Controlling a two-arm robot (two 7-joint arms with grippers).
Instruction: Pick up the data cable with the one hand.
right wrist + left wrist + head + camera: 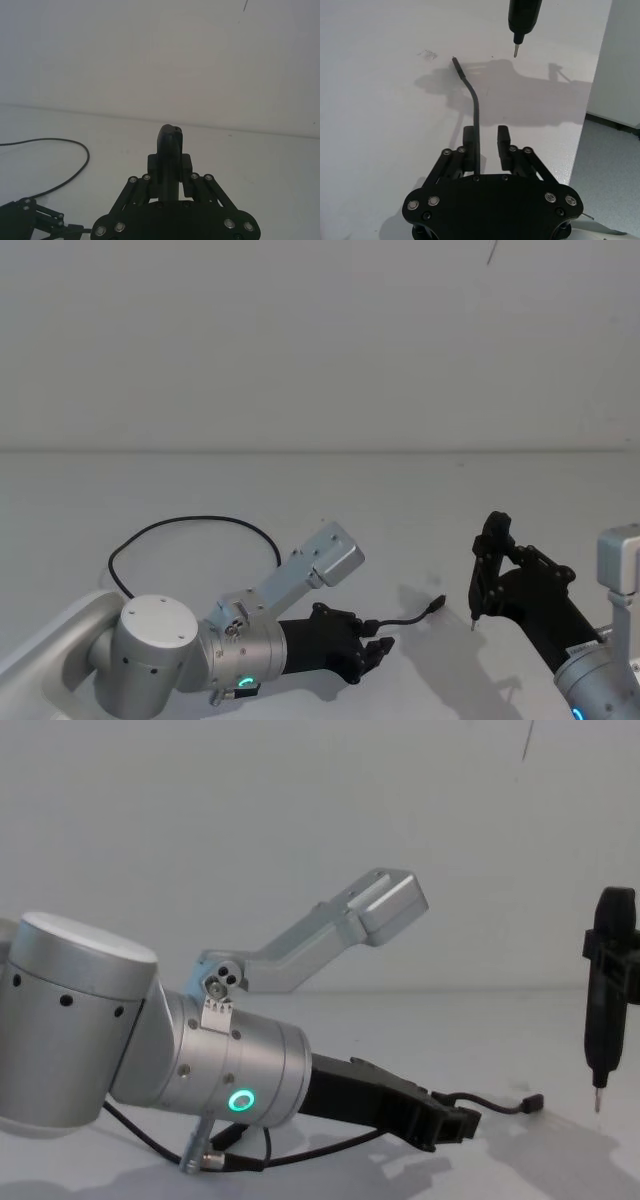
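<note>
The data cable (190,520) loops on the white table at the left, passes behind my left arm and ends in a small plug (437,605) near the centre. My left gripper (378,648) lies low over this end. In the left wrist view its fingers (468,145) stand apart, open, and the cable (476,110) runs out between them, close against one finger. The chest view has the cable (495,1106) leaving the gripper (455,1125) toward the right. My right gripper (170,172) is shut on a slim black tool (490,560) at the right.
The tool's metal tip (473,620) hangs just right of the cable's plug. A silver link (320,560) of my left arm rises above the left gripper. The table's edge (587,100) runs beyond the tool. A plain wall stands behind.
</note>
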